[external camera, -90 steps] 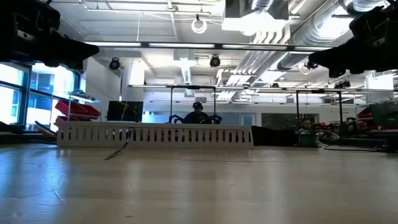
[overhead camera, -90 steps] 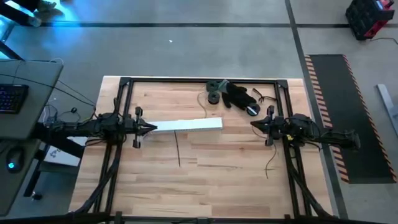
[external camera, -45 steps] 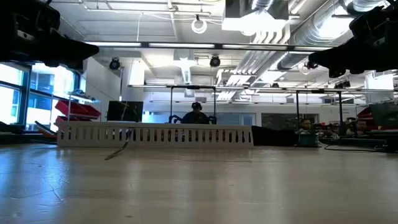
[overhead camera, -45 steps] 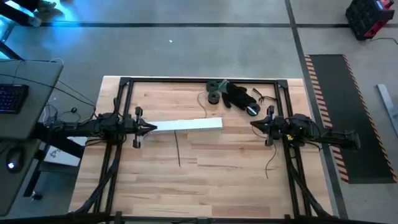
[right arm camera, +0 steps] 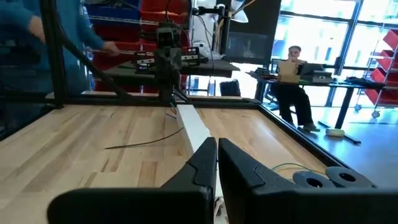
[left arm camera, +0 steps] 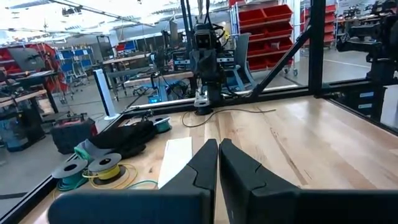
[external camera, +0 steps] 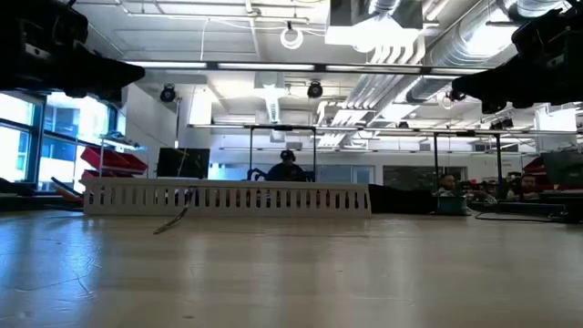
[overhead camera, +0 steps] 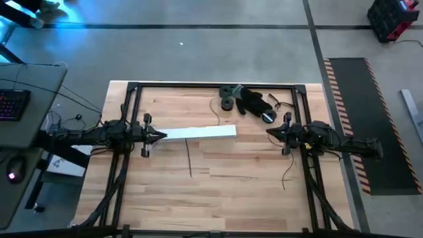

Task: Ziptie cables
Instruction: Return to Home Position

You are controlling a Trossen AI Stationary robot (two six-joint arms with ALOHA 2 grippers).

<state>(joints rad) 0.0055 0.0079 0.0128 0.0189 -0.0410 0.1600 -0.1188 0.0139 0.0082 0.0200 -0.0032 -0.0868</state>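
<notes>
Nothing on the table has shifted in the last second: both my arms, the duct and the clutter sit exactly where they were.

My left gripper [overhead camera: 162, 135] hangs over the left side of the pale wooden table [overhead camera: 251, 192], its two dark fingers [left arm camera: 205, 163] pressed together on nothing. Seen from above, its tip points at the left end of the long white slotted cable duct [overhead camera: 198, 133]. My right gripper [overhead camera: 268, 131] faces it from the right side, well apart from the duct's other end, fingers [right arm camera: 202, 163] likewise clamped together and empty.

I cannot make out any cables inside the duct. The duct shows only a plain white top from above and a row of slots [external camera: 228, 197] from table height, with whatever is behind them too small to tell.

A thin dark strand [overhead camera: 190, 158] lies on the wood just in front of the duct. A black lumpy heap with round black spools [overhead camera: 251, 101] sits at the far edge.
</notes>
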